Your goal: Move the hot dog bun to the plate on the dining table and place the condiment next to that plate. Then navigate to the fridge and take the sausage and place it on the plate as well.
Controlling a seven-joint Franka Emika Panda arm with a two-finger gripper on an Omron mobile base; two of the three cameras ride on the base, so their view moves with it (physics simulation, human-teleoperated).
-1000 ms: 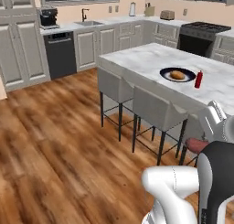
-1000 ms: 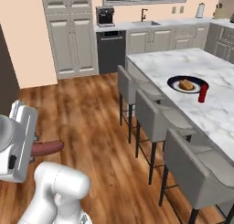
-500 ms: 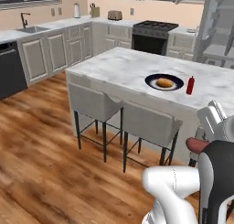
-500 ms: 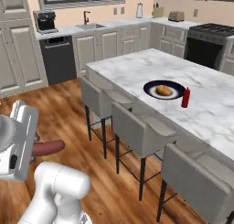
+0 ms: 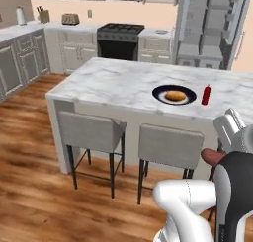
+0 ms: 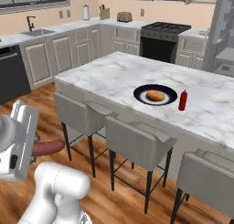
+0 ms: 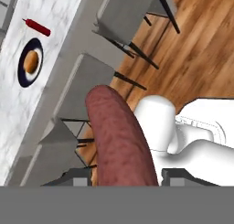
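My gripper [image 7: 130, 178] is shut on the sausage [image 7: 118, 137], a pinkish-brown link that sticks out past the fingertips. The sausage [image 5: 213, 157] pokes from the gripper [image 5: 225, 149] at the lower right in the left base view. In the right base view the sausage [image 6: 47, 148] and gripper [image 6: 33, 147] sit at the lower left. On the marble dining table [image 5: 113, 83] the dark plate [image 5: 174, 95] holds the hot dog bun [image 5: 175, 95]. The red condiment [image 5: 206, 94] stands upright just right of the plate. Behind the table rises the grey fridge [image 5: 212, 28], its shelves showing.
Grey stools [image 5: 91, 130] [image 5: 170, 144] line the table's near side, between me and the plate [image 6: 155, 95]. A black stove [image 5: 121, 38] and light grey cabinets [image 5: 74, 48] run along the back wall. Wood floor [image 5: 29, 177] lies open to the left.
The whole picture has swung as the base drove: table, plate and condiment now sit nearer and more central, and the fridge has come into view. The gripper keeps its hold on the sausage.
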